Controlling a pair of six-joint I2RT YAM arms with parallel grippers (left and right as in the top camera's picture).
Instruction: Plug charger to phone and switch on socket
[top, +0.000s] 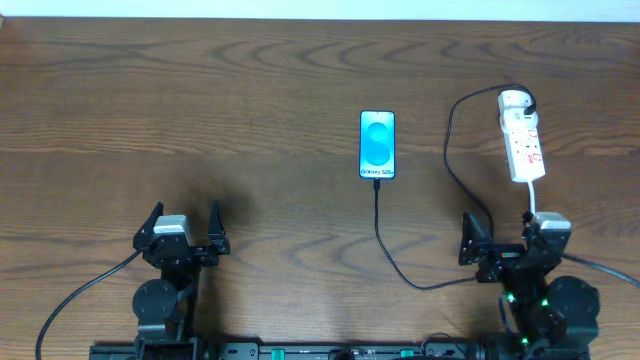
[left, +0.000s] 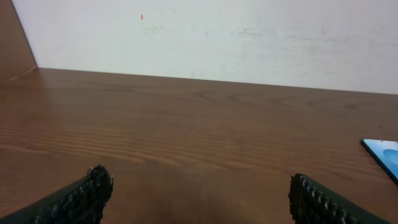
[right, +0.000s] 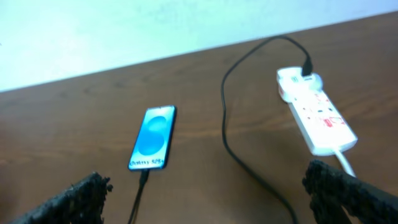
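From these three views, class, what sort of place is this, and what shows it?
Probably a robotics lab bench: a wooden table against a plain white wall, a left claw and a right claw open at its near edge, and a phone, charger and socket laid out.

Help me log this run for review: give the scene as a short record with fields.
phone: flat on the table, screen lit
charger: tip at the phone's lower edge, looks plugged in; other end at the socket's far end
socket: right of the phone; switch state cannot be told
left gripper: open, empty, apart from everything
right gripper: open, empty, close to the socket's near end
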